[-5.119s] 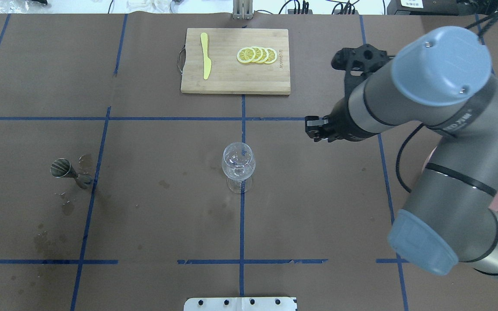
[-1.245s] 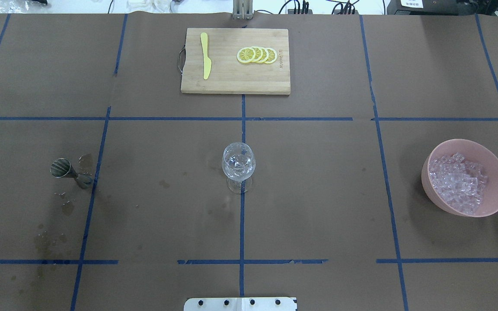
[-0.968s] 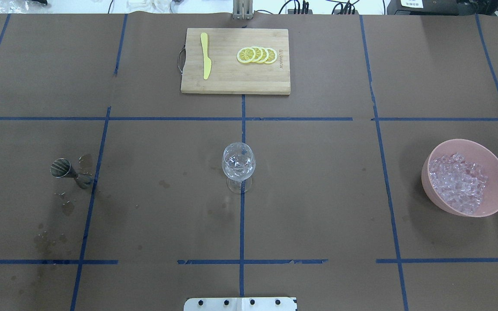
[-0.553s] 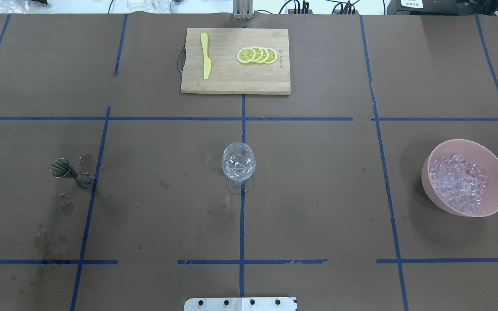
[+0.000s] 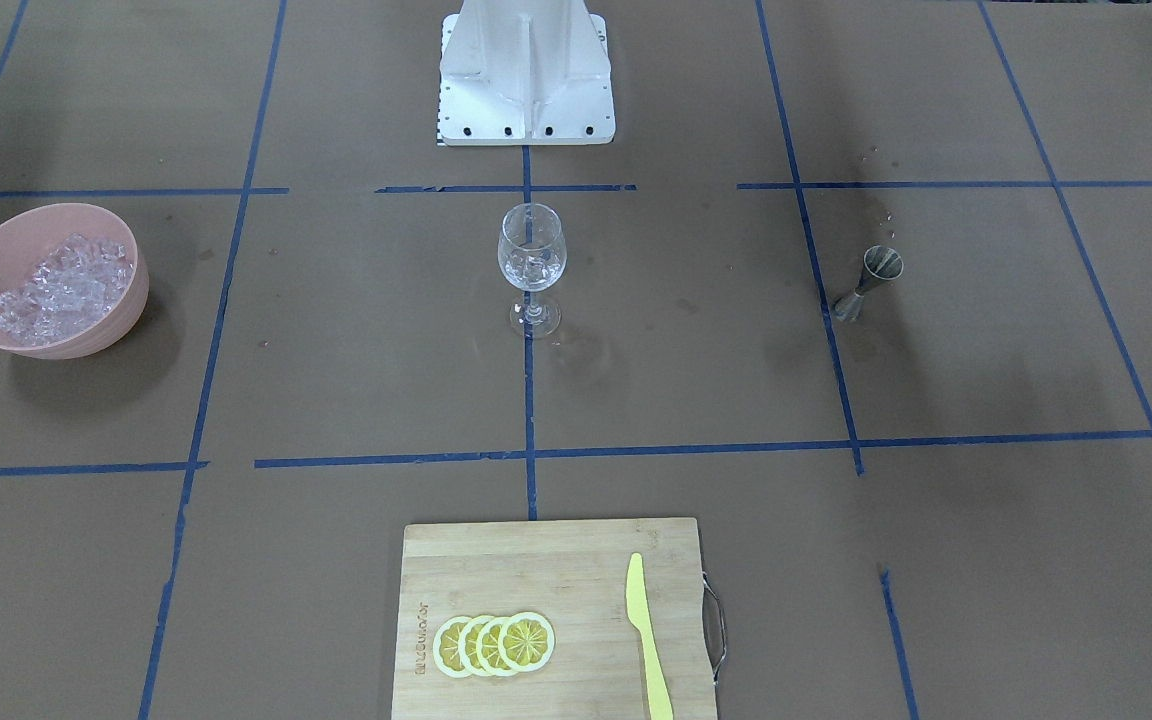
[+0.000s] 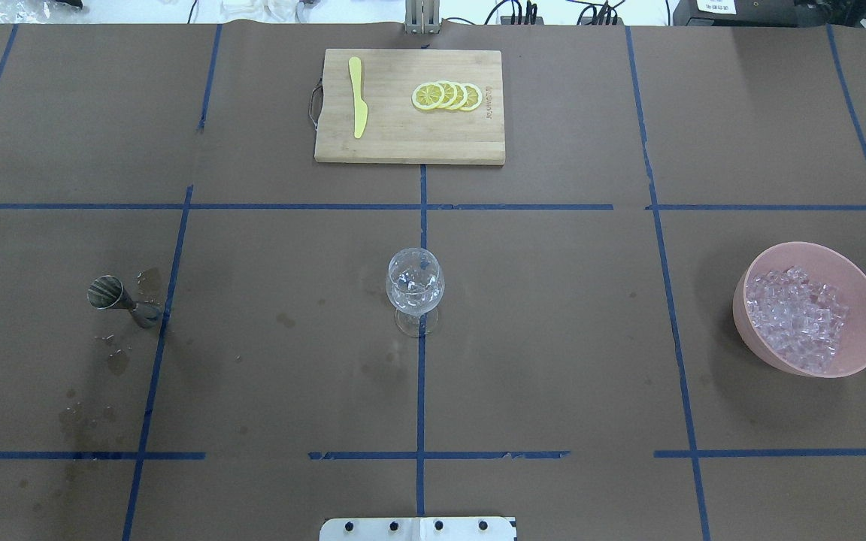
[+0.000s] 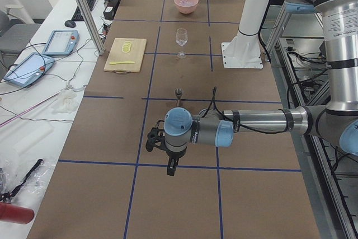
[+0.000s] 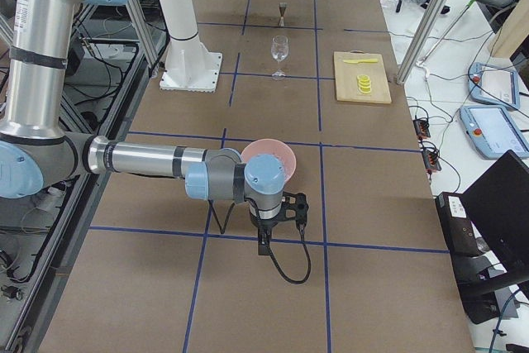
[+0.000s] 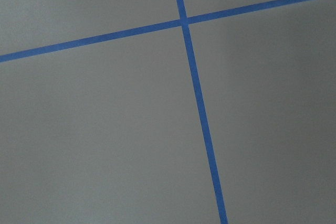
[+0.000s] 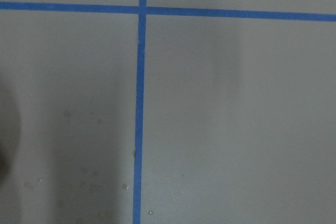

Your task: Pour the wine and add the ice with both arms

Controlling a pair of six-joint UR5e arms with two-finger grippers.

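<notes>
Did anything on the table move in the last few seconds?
The right arm swung away from above the pink bowl, out of the overhead view, and now sits low near the table's right end. Ice went into the wine glass; the glass, jigger and cutting board stayed put.

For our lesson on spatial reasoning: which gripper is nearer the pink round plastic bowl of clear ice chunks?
Right. The right gripper hangs beside the pink round bowl at the table's right end; the left gripper hangs at the opposite end, past the metal jigger.
</notes>
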